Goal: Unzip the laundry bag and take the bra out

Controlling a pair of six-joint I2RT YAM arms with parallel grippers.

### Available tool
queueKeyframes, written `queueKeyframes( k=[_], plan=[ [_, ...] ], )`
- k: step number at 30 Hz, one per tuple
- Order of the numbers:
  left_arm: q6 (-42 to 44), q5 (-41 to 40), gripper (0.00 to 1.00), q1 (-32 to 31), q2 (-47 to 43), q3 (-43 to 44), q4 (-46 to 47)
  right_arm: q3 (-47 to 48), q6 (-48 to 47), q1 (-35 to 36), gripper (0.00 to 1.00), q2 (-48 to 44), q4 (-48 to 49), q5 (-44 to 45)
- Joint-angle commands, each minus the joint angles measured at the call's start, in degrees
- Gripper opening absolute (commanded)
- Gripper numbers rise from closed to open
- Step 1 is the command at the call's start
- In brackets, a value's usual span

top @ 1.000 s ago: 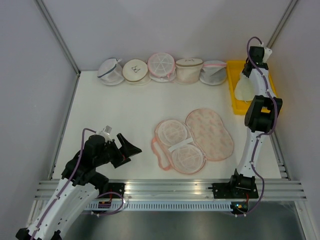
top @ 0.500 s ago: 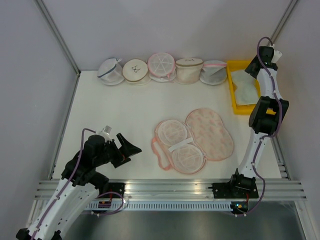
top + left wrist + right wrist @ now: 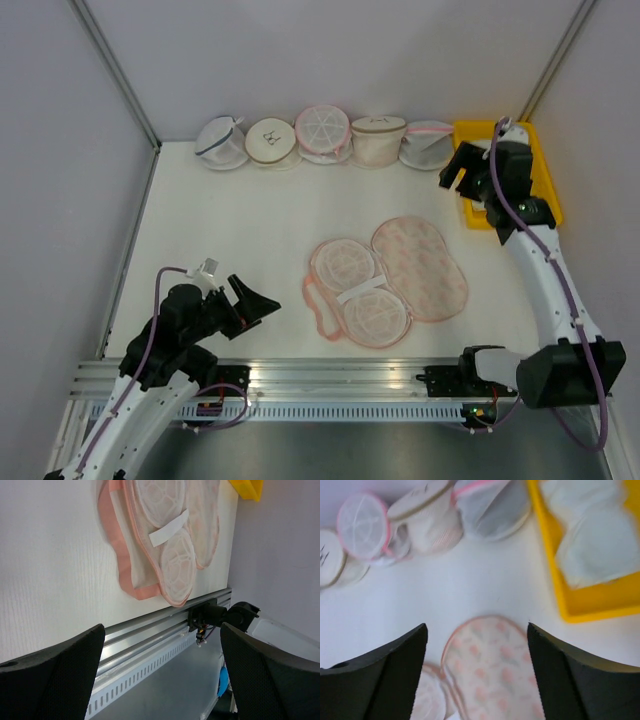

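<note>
With the pale mint-white cloth bra [image 3: 592, 535] lying in the yellow plastic tray [image 3: 605, 606] and the cream printed fabric laundry bag [image 3: 390, 280] unzipped on the surface [image 3: 250, 220], left gripper [image 3: 258, 300] and right gripper [image 3: 460, 180] gape empty, so the right, already clear of the rim, should draw back toward the front.

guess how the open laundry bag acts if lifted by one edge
Probably floppy: the laundry bag lies flat as thin cloth, so a lifted edge would likely sag. Likely light, and too flat to roll.
</note>
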Motion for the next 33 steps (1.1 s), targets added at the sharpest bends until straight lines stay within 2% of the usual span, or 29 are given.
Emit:
queueKeyframes(
  k=[1,4,7,8,12,14,18,20,24,29,33],
  plan=[
    [2.3,1.4,1.00,0.0,-1.0,1.2,2.8,-16.0,5.6,2.8,0.89,-10.8,0.6,-10.6],
    [3.1,1.4,1.00,0.0,-1.2,2.1,2.8,-23.5,7.6,5.8,0.93,-19.1,-3.3,-6.5],
    [3.3,1.1,1.00,0.0,-1.2,2.0,2.9,-29.0,10.5,8.0,0.98,-23.3,-10.7,-2.6],
    [3.4,1.1,1.00,0.0,-1.2,1.8,2.9,-30.8,12.0,9.1,0.98,-24.3,-13.2,1.7],
    [3.1,1.3,0.99,0.0,-1.7,1.6,3.1,-36.4,17.7,10.3,0.98,-27.3,-15.9,8.9],
    [2.4,1.5,1.00,0.0,-3.1,1.2,3.1,-35.3,20.9,10.5,0.98,-24.9,-19.2,14.5],
    [1.8,1.8,1.00,0.0,-4.8,0.5,2.9,-34.6,28.8,10.6,0.98,-22.1,-17.3,14.0],
    [1.8,1.9,0.99,0.0,-4.8,0.5,2.6,-34.9,30.6,11.2,0.98,-20.6,-15.5,16.9],
    [1.9,2.2,1.00,0.0,-5.1,0.5,2.0,-33.6,31.3,11.1,0.98,-11.0,-14.9,25.6],
    [1.9,2.1,1.00,0.0,-5.4,0.4,1.7,-33.7,33.1,10.8,0.98,-3.0,-10.2,27.2],
    [1.8,2.0,1.00,0.0,-6.2,0.9,0.7,-33.4,29.2,10.4,0.98,2.1,-8.3,31.0]
  ],
)
